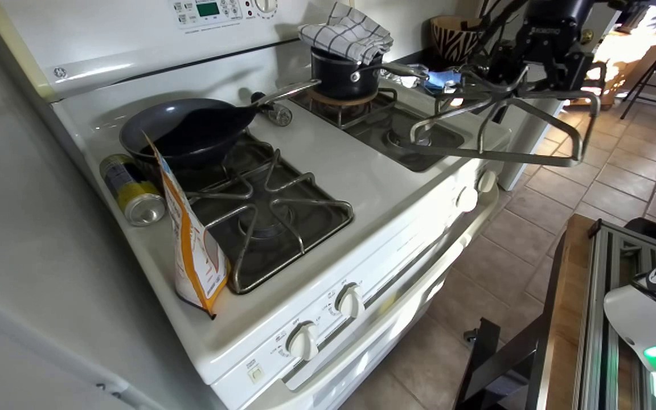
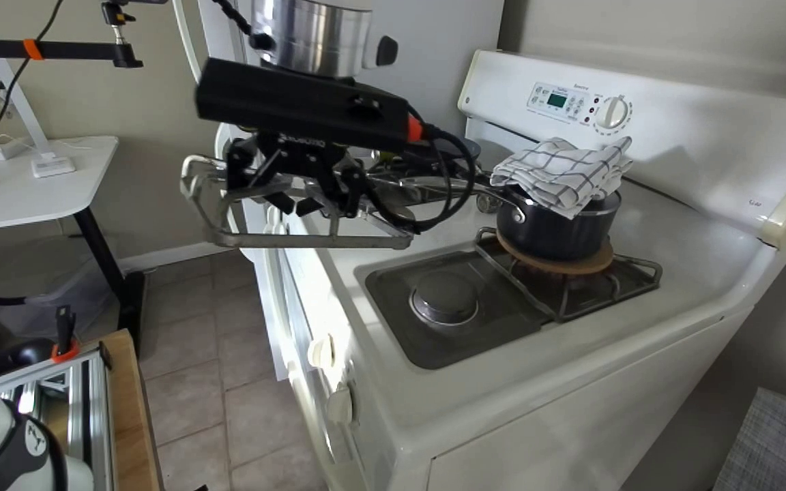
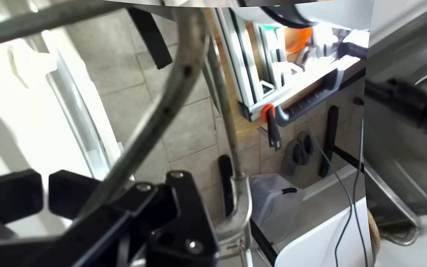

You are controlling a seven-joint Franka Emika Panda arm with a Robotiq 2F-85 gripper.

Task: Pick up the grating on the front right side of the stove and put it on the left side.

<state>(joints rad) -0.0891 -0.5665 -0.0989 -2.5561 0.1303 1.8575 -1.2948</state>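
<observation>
The grating [image 1: 499,155] is a grey wire frame with inward prongs, lifted off the stove [image 1: 356,165]. In an exterior view the grating [image 2: 304,241] hangs level above the stove's [image 2: 454,402] front edge, beside the uncovered front right burner [image 2: 444,298]. My gripper [image 2: 294,204] is at the grating's middle, its fingers nearly together with the grating held in them. In the wrist view the grating's prong [image 3: 165,102] runs behind the black fingers of my gripper [image 3: 45,193]. The exact contact is hidden. A similar grate [image 1: 311,202] sits on the front left burner.
A black frying pan [image 1: 188,128] stands at the back left, with a can [image 1: 134,196] and an upright bag [image 1: 197,256] beside it. A black pot [image 2: 557,228] with a checked towel [image 2: 563,174] stands on the back right burner; its handle points forward. Knobs [image 1: 351,302] line the front.
</observation>
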